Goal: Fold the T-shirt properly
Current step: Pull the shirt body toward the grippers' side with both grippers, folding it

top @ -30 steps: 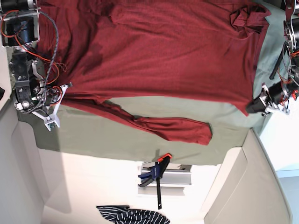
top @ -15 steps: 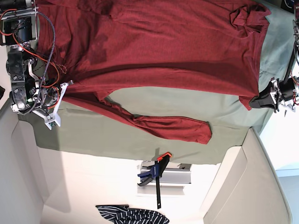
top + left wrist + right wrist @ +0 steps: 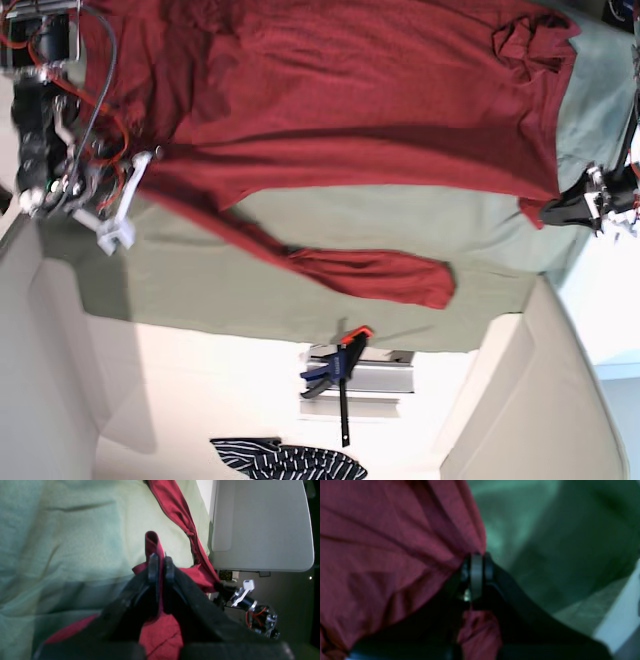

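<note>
T-shirt (image 3: 350, 90) is pinched at two corners by left gripper (image 3: 159, 563) and right gripper (image 3: 476, 565) | edge is held taut for folding

Bare green cloth (image 3: 200, 290) below shirt (image 3: 350, 90) passable; sleeve (image 3: 370, 275) crosses it; clamp (image 3: 335, 372) beyond edge.

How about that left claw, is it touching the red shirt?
Touching. The left wrist view shows the left gripper shut on a fold of the red shirt.

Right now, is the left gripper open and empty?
No, the left wrist view shows the left gripper shut on a fold of the red T-shirt.
</note>
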Available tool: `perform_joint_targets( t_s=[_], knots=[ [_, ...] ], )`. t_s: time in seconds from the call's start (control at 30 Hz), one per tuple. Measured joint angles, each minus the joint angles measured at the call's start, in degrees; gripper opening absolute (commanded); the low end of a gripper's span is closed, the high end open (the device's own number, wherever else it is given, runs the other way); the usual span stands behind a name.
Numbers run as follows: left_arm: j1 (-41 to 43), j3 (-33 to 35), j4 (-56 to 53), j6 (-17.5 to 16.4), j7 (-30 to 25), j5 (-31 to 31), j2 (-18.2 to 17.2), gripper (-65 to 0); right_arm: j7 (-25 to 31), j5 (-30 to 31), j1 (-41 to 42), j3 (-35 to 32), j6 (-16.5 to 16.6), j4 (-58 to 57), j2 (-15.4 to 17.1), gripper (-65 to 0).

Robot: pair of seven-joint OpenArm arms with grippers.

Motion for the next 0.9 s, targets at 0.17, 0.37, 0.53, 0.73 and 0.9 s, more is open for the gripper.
perform_joint_targets(
  t_s=[0.17, 0.37, 0.53, 0.73, 0.9],
  knots=[
    [0.0, 0.0, 0.0, 0.0, 0.1, 0.0, 0.0, -65.0, 0.9, -0.2, -4.8, 5.1, 0.2, 5.1, 0.0, -65.0],
    [0.0, 0.0, 0.0, 0.0, 4.4, 0.0, -0.3, -65.0, 0.9, 0.1, -9.4, 10.2, 0.7, 10.0, 0.1, -65.0],
    [0.0, 0.0, 0.1, 0.0, 6.4, -0.1, -1.1, -65.0, 0.8, 1.5, -14.8, 11.6, 0.8, 14.1, 1.2, -65.0],
    [0.0, 0.0, 0.2, -0.2, 6.4, -0.2, -1.0, -65.0, 1.0, 1.7, -19.8, 12.5, 0.9, 20.1, 2.4, -65.0],
    [0.0, 0.0, 0.2, -0.2, 6.4, -0.1, -1.0, -65.0, 1.4, 1.7, -22.5, 12.5, 0.9, 22.2, 2.4, -65.0]
  ],
)
